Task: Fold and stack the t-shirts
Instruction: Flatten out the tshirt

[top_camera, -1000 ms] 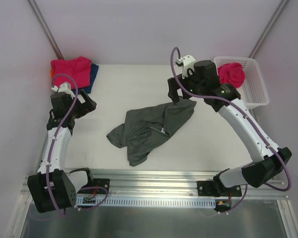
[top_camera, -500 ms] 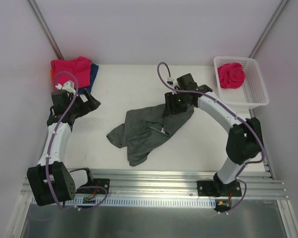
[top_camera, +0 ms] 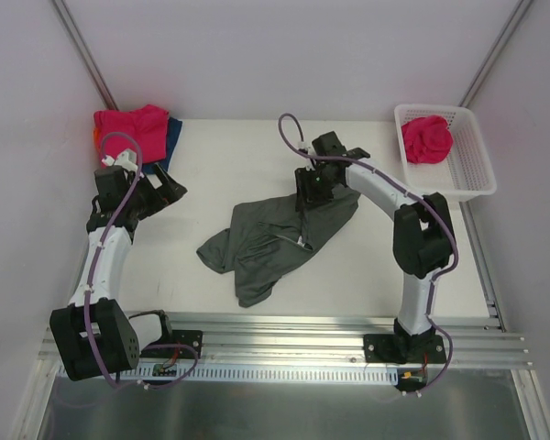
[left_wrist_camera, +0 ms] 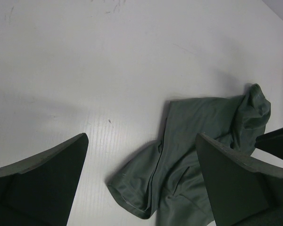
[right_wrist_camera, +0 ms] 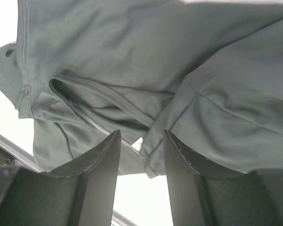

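White lattice basket [top_camera: 472,172] set at far right corner of white tabletop [top_camera: 247,156], long side along the right edge; plain pale walls [top_camera: 284,55] behind and at both sides, slanted metal poles [top_camera: 83,55] in the corners; slotted aluminium rail [top_camera: 284,332] along near edge, grey metal sheet [top_camera: 257,412] below.

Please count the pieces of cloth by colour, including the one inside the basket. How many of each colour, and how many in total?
Dark grey shirt: 1
Pink: 2, the top shirt at far left and the bundle in the basket
Blue shirt: 1, under that top shirt
Orange cloth: 1, only a sliver shows
Total: 5
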Controlling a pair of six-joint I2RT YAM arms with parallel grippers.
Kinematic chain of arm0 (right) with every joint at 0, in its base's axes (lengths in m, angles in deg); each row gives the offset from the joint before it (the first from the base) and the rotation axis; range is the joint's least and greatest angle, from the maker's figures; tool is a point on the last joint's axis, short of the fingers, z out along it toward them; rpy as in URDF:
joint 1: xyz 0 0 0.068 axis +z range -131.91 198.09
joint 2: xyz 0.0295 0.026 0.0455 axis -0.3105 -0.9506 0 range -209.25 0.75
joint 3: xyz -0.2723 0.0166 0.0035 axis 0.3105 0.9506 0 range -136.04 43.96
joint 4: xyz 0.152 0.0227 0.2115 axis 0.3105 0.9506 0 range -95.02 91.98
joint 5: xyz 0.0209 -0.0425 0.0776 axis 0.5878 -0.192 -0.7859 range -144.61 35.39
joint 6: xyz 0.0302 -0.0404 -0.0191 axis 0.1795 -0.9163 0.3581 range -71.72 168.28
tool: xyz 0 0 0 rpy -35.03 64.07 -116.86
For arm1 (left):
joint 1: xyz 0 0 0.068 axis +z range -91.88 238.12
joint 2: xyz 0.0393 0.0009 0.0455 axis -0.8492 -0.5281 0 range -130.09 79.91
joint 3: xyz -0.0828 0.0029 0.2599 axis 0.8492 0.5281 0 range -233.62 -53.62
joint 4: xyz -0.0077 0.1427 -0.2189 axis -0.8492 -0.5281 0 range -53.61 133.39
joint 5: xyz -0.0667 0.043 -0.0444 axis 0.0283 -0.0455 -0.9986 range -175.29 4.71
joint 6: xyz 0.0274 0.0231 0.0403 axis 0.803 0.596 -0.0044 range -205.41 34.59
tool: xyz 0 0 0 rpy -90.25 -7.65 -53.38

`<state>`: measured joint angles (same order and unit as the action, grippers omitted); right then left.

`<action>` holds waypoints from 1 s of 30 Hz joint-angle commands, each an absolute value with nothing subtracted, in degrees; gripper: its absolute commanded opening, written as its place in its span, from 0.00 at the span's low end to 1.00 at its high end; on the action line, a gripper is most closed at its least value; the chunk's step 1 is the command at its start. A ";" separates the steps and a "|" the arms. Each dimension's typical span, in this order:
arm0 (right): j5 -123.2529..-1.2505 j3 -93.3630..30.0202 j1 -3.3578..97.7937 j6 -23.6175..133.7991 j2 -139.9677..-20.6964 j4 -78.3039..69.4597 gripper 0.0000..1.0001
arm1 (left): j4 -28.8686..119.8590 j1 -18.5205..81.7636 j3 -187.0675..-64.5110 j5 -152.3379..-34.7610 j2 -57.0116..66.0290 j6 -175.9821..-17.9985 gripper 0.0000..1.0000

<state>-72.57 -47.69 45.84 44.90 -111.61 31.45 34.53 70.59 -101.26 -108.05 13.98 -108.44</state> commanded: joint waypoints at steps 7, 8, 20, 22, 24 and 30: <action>-71.67 -39.10 48.32 47.31 -105.52 33.57 0.45 | 36.18 70.87 -105.47 -109.63 13.03 -111.16 0.99; -71.31 -38.22 48.41 47.40 -105.16 33.57 0.45 | 36.18 70.87 -105.91 -109.72 12.42 -111.25 0.99; -70.08 -36.55 47.27 46.87 -105.68 32.60 0.45 | 36.45 70.86 -108.29 -110.16 9.43 -111.69 0.99; -69.91 -36.54 47.18 46.87 -106.48 32.60 0.45 | 36.54 70.86 -108.46 -110.07 9.34 -111.60 0.99; -68.42 -37.33 47.09 46.70 -107.00 32.51 0.45 | 36.54 70.87 -108.38 -109.99 9.25 -111.60 0.99; -66.13 -44.52 45.34 44.59 -110.60 31.81 0.45 | 36.71 70.78 -106.62 -109.90 9.95 -111.43 0.99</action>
<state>-68.52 -39.08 46.43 45.80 -109.51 33.05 35.42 70.59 -106.00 -108.88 9.02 -110.58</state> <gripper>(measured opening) 0.450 0.992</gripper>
